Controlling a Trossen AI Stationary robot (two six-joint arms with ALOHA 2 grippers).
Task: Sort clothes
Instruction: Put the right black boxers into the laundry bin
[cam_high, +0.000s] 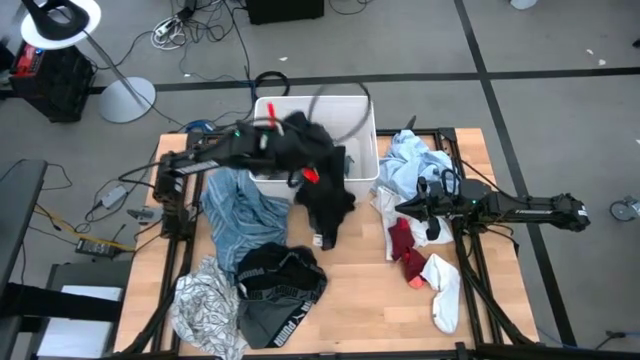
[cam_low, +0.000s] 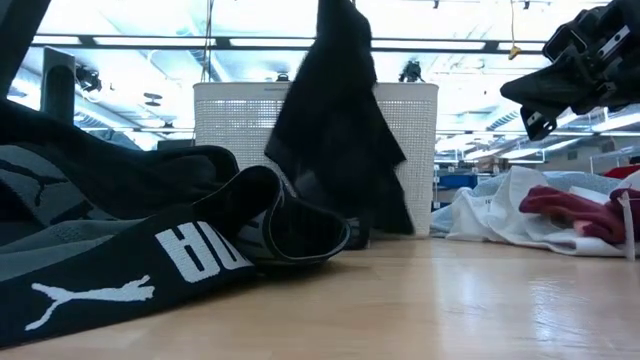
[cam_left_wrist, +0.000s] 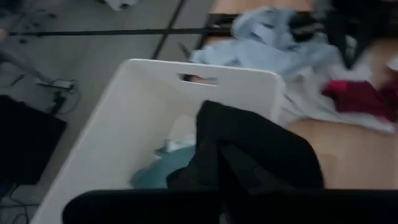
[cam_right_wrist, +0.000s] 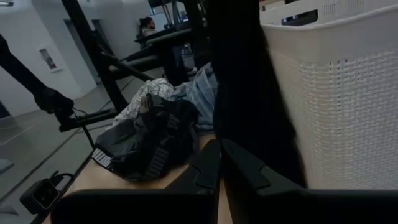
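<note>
A black garment (cam_high: 322, 190) hangs from the left gripper (cam_high: 297, 126), whose fingers are pinched tight on its top; the cloth drapes down over the front wall of the white tub (cam_high: 362, 165) and its lower end reaches the wooden table (cam_high: 365, 270) at about 6 o'clock from the tub. In the low view the same black garment (cam_low: 340, 130) dangles in front of the tub (cam_low: 415, 150), and the left wrist view shows it (cam_left_wrist: 249, 152) bunched at the tub's (cam_left_wrist: 143, 106) rim, with a pale teal piece (cam_left_wrist: 155, 174) lying inside. At 9 o'clock from the hanging garment lies a blue shirt (cam_high: 238, 212); at 7 o'clock sit the black and grey Puma shorts (cam_high: 280, 285), with a white-grey patterned top (cam_high: 205, 305) beyond them near the table's left front corner. At 3 o'clock from the tub is a light-blue and white heap (cam_high: 412, 160); below it, toward 5 o'clock, lie the red socks (cam_high: 405, 250) and a white sock (cam_high: 442, 290). The right gripper (cam_high: 430, 215) hovers over the red socks with its fingers nearly together and nothing between them; its arm stretches in from the table's right edge. A lamp (cam_high: 60, 25) stands on the floor well beyond the table's far left corner.
</note>
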